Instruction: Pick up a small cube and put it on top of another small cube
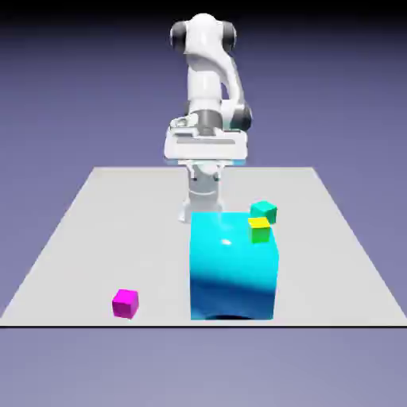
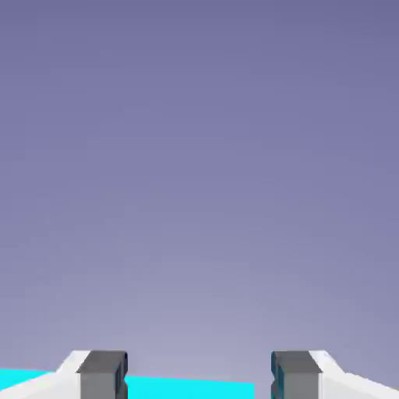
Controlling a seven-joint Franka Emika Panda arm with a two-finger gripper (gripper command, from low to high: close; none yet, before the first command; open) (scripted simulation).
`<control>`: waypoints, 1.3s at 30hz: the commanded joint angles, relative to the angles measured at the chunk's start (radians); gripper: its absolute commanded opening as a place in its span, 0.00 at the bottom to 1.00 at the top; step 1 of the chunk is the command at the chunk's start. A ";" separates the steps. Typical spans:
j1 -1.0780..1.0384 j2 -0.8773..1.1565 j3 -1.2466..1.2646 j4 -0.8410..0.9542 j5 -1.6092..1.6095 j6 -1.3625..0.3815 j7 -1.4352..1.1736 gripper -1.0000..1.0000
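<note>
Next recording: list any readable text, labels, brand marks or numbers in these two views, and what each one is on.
None. No readable text, number or logo in either view.
Magenta cube: plain faces.
Teal-green cube: plain.
Yellow-topped cube: plain.
Big cyan block: glossy, unmarked.
Arm and gripper: no marking legible.

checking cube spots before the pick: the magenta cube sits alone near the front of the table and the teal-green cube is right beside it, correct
Not quite. The magenta cube does sit alone near the front of the table, but the teal-green cube is not beside it. It sits far off toward the exterior view's right, behind the big cyan block and next to the yellow-topped cube. The exterior view shows this.
</note>
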 commanded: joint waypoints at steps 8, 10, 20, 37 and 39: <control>-0.112 0.290 -0.054 0.208 0.212 -0.244 0.183 0.50; -0.140 0.362 -0.068 0.259 0.265 -0.305 0.229 0.50; -0.280 0.725 -0.136 0.519 0.530 -0.610 0.457 0.50; -0.392 1.119 -0.156 0.747 0.820 -0.798 0.612 0.00; -0.399 1.046 -0.190 0.743 0.766 -0.864 0.649 0.00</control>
